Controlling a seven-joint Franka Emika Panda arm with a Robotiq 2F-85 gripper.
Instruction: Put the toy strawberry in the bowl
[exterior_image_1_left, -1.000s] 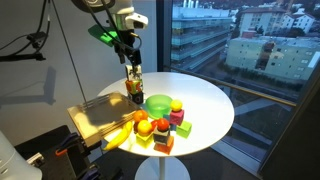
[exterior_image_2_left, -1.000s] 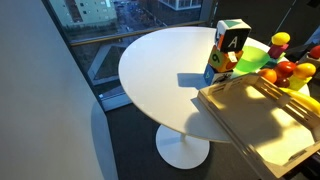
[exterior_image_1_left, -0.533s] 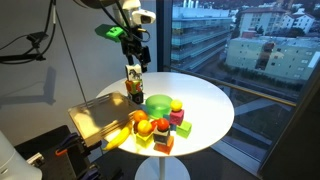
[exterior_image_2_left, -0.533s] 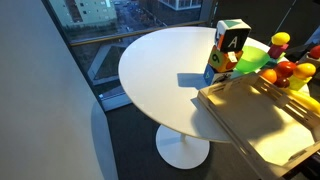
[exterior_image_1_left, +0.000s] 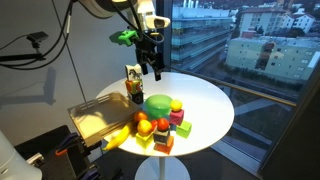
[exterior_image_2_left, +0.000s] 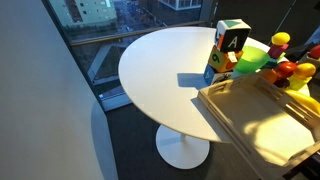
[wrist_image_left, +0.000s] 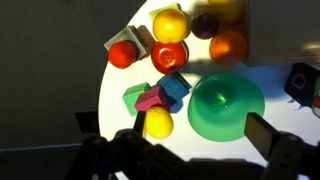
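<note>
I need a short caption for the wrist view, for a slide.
Open jaws above the table: empty bowl beside toy fruits and blocks.

place: upper-floor office or lab; evidence: round white table (exterior_image_2_left: 165, 70) | floor-to-ceiling windows (exterior_image_1_left: 240, 45) overlooking city buildings

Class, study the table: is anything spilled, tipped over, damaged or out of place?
Nothing stands out. The green bowl sits upright and empty, toy fruits and blocks cluster beside it, and the stack of alphabet blocks stands upright.
</note>
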